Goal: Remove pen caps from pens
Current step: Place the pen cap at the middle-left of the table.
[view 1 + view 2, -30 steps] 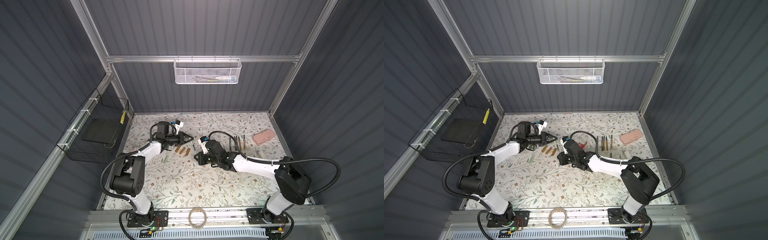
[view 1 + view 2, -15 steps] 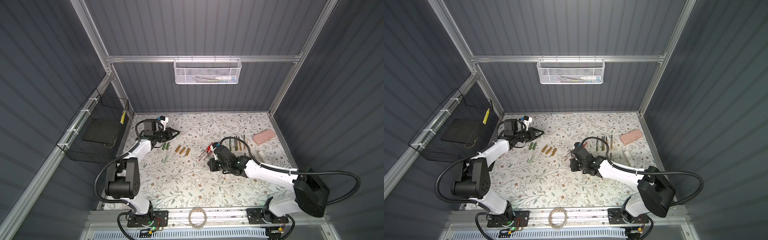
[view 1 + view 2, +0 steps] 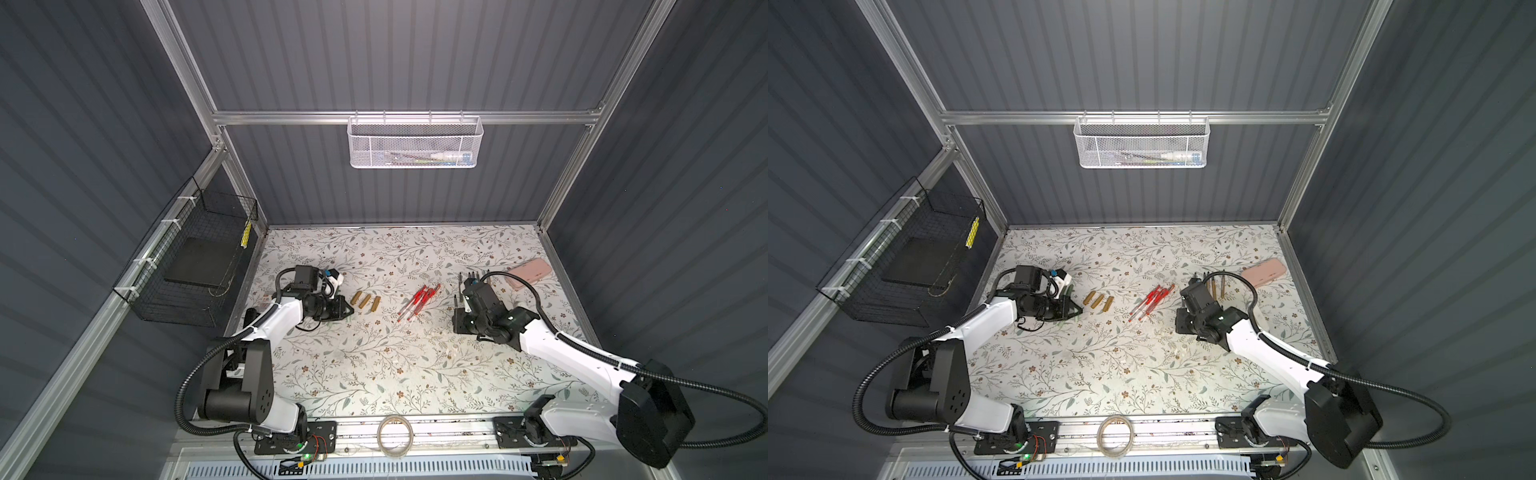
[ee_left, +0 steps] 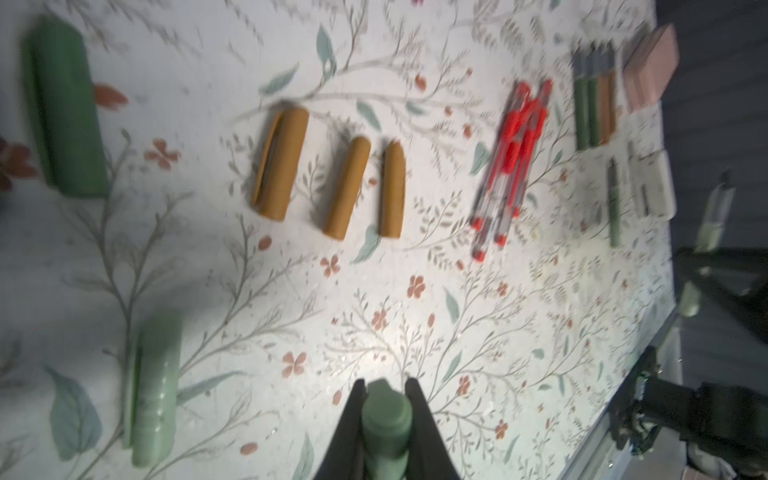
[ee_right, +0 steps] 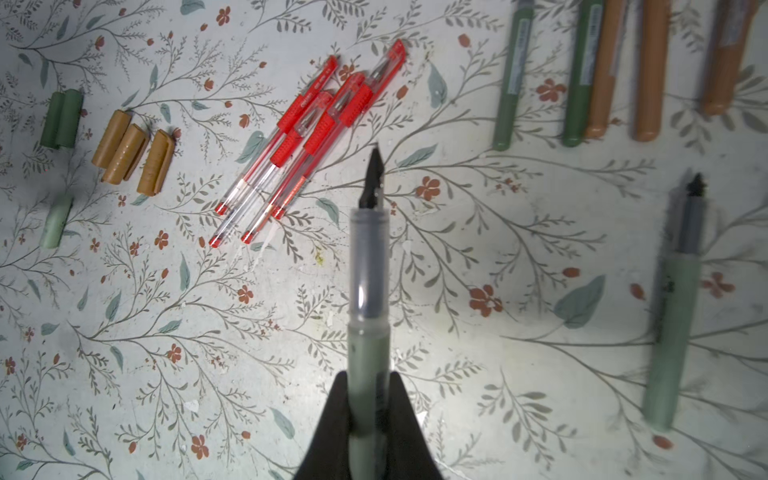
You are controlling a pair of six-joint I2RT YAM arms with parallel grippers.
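My left gripper (image 4: pixel 386 399) is shut on a pale green pen cap (image 4: pixel 386 419), low over the table's left side beside three golden-brown caps (image 3: pixel 365 301). A dark green cap (image 4: pixel 62 108) and another pale green cap (image 4: pixel 156 395) lie near them. My right gripper (image 5: pixel 370 386) is shut on a pale green pen (image 5: pixel 370 291) with its black nib bare, right of the red-trimmed pens (image 3: pixel 417 301), which lie capped in a bundle. Beyond it lie green pens (image 5: pixel 511 83) and golden-brown pens (image 5: pixel 648 75) in a row, and one uncapped pale green pen (image 5: pixel 673 311).
A pink oblong case (image 3: pixel 530 272) lies at the back right by the wall frame. A black wire basket (image 3: pixel 199 257) hangs on the left wall and a white mesh basket (image 3: pixel 415 141) high on the back wall. A tape ring (image 3: pixel 395 432) sits on the front rail.
The two grippers were close together at mid-table; they have drawn apart. The left carried the cap to the left, the right carried the bare-nibbed pen to the right.
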